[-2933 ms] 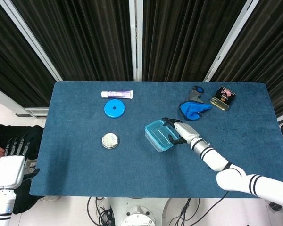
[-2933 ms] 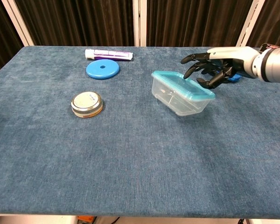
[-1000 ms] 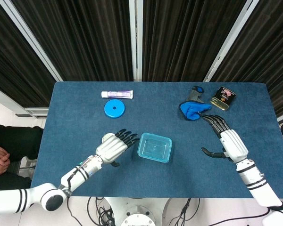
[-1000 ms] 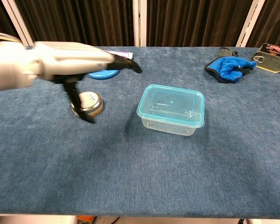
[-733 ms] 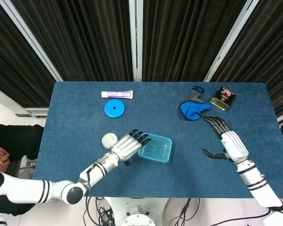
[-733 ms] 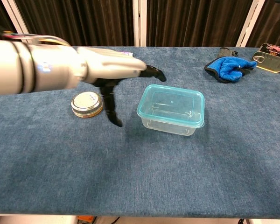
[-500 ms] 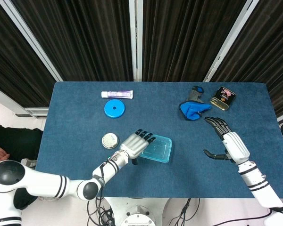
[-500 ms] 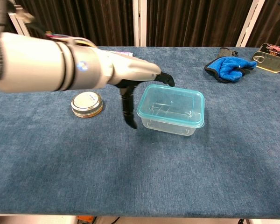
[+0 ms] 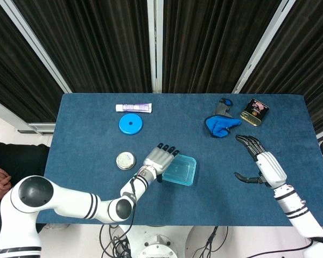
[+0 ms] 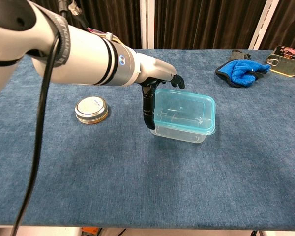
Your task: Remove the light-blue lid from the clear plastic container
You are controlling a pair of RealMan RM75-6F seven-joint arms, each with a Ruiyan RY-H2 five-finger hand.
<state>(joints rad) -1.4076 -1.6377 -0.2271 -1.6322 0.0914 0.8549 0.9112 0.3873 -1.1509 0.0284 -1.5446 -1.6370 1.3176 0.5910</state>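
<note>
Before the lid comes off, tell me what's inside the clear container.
Through the lid and the container walls nothing shows inside. The left robot hand covers its left end, so that corner is hidden.

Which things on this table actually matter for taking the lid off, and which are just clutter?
Part of the job:
- clear plastic container
- light-blue lid
- left hand, at the container's left edge
- right hand, fingers apart, holding nothing

Lying about:
- round metal tin
- flat blue disc
- purple-and-white tube
- blue cloth
- dark rectangular can
</note>
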